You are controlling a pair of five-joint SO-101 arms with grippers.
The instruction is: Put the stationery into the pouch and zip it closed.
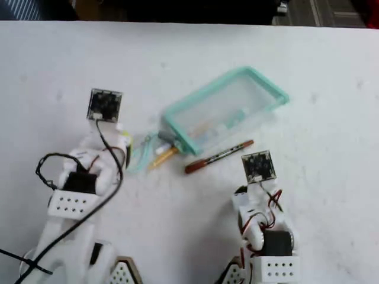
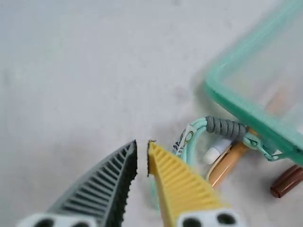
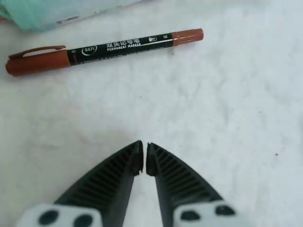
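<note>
A clear pouch with teal trim lies tilted in the middle of the table, with some stationery showing through its wall. An orange pen pokes out of its near-left corner beside the teal strap loop. A brown marker lies on the table along the pouch's near edge. My left gripper is shut and empty, hovering just short of the strap and the pen. Over bare table, my right gripper is shut and empty, a short way back from the marker.
The white table stretches wide around the pouch, with its far edge at the back. The left arm and right arm occupy the near corners, and a black cable loops by the left arm.
</note>
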